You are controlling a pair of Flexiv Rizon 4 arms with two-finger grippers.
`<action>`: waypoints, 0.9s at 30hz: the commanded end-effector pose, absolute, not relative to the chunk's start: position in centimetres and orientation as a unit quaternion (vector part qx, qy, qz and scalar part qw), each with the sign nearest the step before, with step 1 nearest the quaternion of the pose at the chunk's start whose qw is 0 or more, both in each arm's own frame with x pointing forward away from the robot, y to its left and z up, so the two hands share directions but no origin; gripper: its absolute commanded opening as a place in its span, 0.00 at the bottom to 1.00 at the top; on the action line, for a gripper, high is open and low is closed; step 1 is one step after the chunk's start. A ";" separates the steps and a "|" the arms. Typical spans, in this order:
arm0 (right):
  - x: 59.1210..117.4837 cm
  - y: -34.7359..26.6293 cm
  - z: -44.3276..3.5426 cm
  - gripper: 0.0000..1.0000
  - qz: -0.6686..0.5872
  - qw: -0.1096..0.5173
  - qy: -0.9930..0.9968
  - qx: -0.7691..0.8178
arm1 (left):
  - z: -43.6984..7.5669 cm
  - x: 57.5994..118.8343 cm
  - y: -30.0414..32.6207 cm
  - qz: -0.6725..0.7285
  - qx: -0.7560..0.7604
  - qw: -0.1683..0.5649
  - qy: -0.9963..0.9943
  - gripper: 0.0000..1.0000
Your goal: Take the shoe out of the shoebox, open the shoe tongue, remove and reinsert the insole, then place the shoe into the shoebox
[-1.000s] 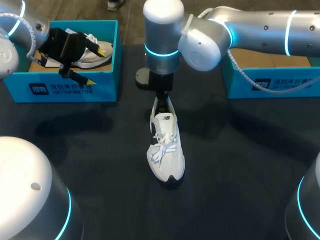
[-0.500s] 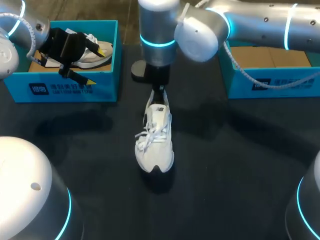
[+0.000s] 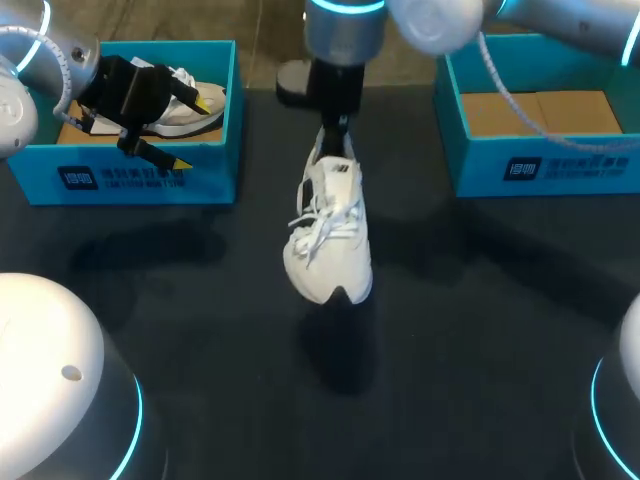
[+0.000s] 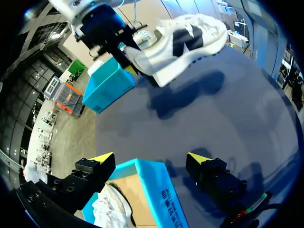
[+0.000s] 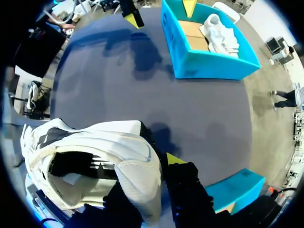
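A white shoe (image 3: 327,235) hangs roughly level above the dark table, its shadow below it. My right gripper (image 3: 337,128) is shut on its heel collar. In the right wrist view the shoe (image 5: 90,159) fills the space by my right gripper (image 5: 157,164); one finger is outside the heel, the other is hidden inside. My left gripper (image 3: 192,131) stands open over the front right part of the left blue shoebox (image 3: 130,175), which holds a second white shoe (image 3: 190,112). In the left wrist view my left gripper (image 4: 151,157) straddles that box's wall (image 4: 159,194).
A second blue shoebox (image 3: 540,165) with a bare cardboard floor stands at the back right. The left box is at the back left. Dark table lies between the boxes and toward the front.
My right gripper closed on the shoe's heel and lifted the shoe off the table, carrying it up and toward the back. The left arm has not moved.
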State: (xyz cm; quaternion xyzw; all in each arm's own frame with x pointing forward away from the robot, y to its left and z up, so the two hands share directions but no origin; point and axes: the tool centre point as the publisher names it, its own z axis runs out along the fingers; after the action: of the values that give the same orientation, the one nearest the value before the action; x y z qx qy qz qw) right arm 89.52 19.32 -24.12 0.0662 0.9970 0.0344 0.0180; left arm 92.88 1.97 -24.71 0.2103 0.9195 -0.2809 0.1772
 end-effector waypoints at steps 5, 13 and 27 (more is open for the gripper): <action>90.2 18.9 -18.3 0.00 0.006 0.019 0.998 0.055 | -24.7 92.8 1.9 -0.279 0.210 0.177 0.920 1.00; 90.2 18.9 -18.0 0.00 0.011 0.029 0.998 0.060 | -24.7 92.8 1.9 -0.279 0.210 0.177 0.920 1.00; 90.2 18.9 -18.0 0.00 0.011 0.029 0.998 0.060 | -24.7 92.8 1.9 -0.279 0.210 0.177 0.920 1.00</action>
State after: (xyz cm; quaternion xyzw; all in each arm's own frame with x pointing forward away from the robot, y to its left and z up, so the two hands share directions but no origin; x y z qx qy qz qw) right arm 90.19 18.92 -18.13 0.0602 0.9977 0.0107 0.0294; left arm 92.88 1.97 -24.71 0.2102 0.9195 -0.2808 0.1772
